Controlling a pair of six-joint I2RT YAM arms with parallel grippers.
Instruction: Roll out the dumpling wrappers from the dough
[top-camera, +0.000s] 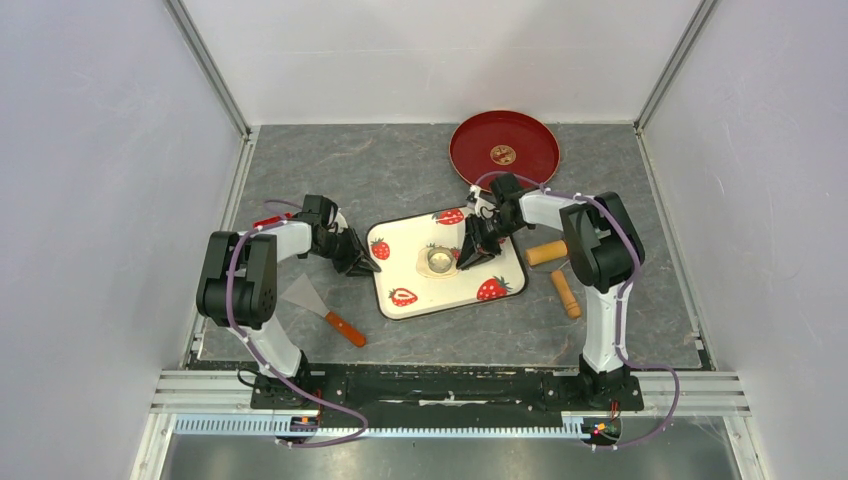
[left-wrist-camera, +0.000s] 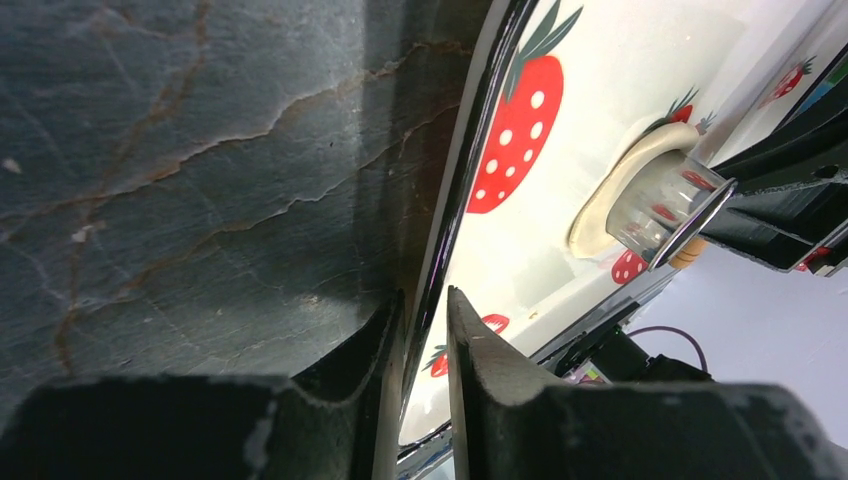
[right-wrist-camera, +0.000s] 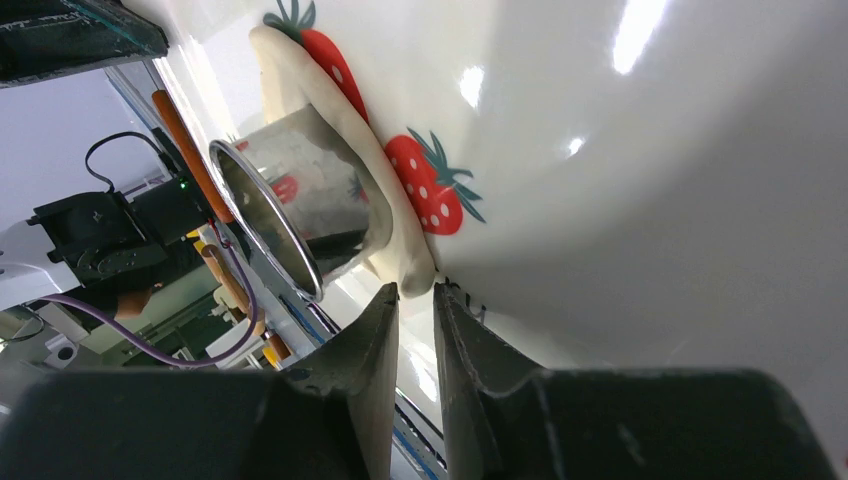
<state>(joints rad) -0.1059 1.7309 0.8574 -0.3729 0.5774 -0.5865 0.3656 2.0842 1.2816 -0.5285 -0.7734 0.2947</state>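
Left pincer (left-wrist-camera: 423, 305) narrowly straddles the rim of the tray (left-wrist-camera: 600, 100); right pincer (right-wrist-camera: 410, 292) is barely parted at the dough (right-wrist-camera: 408, 250) edge; grips cannot be told.

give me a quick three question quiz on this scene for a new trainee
1. True or false: the metal ring cutter stands on the dough.
2. What runs between the fingers of the left gripper? A) the red plate's edge B) the rim of the strawberry tray C) a rolling pin
3. Fill in: the scraper lies on the table beside the ___ arm.
Key: 1 true; 2 B; 3 left
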